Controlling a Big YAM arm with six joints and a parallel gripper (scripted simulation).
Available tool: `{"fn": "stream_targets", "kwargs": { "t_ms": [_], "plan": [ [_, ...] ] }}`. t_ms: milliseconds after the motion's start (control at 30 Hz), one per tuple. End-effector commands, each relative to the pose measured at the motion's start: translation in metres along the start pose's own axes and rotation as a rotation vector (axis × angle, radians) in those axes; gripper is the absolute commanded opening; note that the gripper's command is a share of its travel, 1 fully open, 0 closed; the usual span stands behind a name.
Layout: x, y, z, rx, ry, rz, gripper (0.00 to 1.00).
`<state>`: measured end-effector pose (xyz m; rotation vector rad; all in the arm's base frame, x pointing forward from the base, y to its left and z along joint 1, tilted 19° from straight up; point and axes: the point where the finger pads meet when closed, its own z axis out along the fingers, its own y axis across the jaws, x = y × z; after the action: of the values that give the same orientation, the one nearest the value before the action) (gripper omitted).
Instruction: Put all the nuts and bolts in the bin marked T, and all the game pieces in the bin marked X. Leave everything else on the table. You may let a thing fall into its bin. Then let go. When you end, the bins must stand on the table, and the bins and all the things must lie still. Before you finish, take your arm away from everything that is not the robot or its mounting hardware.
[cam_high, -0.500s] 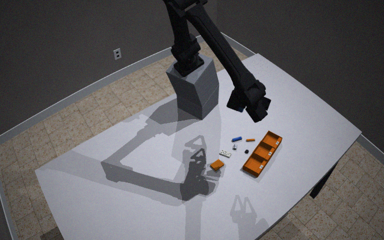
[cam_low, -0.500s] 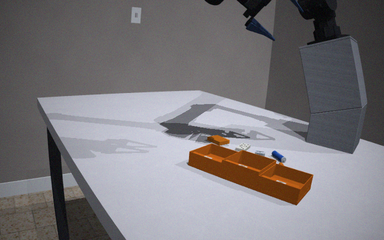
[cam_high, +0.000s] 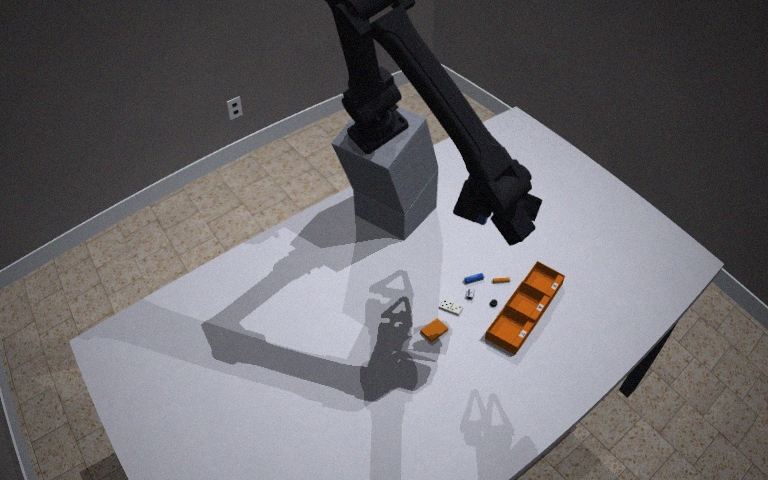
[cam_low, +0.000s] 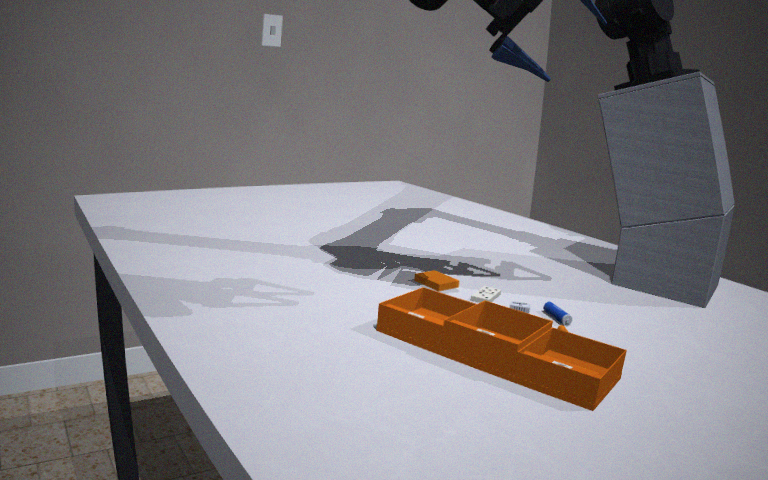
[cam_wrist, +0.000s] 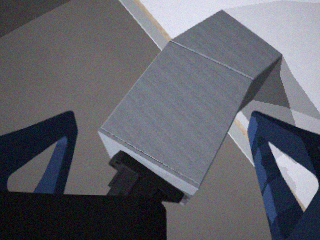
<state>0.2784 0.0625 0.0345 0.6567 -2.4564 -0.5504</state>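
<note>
My gripper (cam_high: 482, 217) hangs high above the table, open and empty, its blue fingers pointing back toward the arm's base; it also shows in the exterior view (cam_low: 518, 56) and the wrist view (cam_wrist: 160, 160). An orange tray of three bins (cam_high: 525, 307) stands on the table below; its labels are too small to read. Left of it lie a white domino (cam_high: 450, 307), a small silver piece (cam_high: 469, 293), a small black round piece (cam_high: 492, 302), a blue cylinder (cam_high: 473, 277), a short orange stick (cam_high: 500, 280) and a flat orange block (cam_high: 433, 329). All three bins look empty in the exterior view (cam_low: 501, 342).
The grey pedestal (cam_high: 393, 181) of the arm stands at the back of the table and fills the wrist view (cam_wrist: 187, 114). The table's right edge runs well away from the tray.
</note>
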Motion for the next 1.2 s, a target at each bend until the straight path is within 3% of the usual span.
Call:
{"fn": "stream_targets", "kwargs": {
  "t_ms": [0, 33, 67, 1167],
  "plan": [
    [-0.0009, 0.0009, -0.0021, 0.004, -0.005, -0.003, 1.0],
    [-0.0009, 0.0009, -0.0021, 0.004, -0.005, -0.003, 1.0],
    [0.0, 0.0001, 0.0, 0.0, 0.0, 0.0, 0.08],
    [0.0, 0.0001, 0.0, 0.0, 0.0, 0.0, 0.08]
  ]
}}
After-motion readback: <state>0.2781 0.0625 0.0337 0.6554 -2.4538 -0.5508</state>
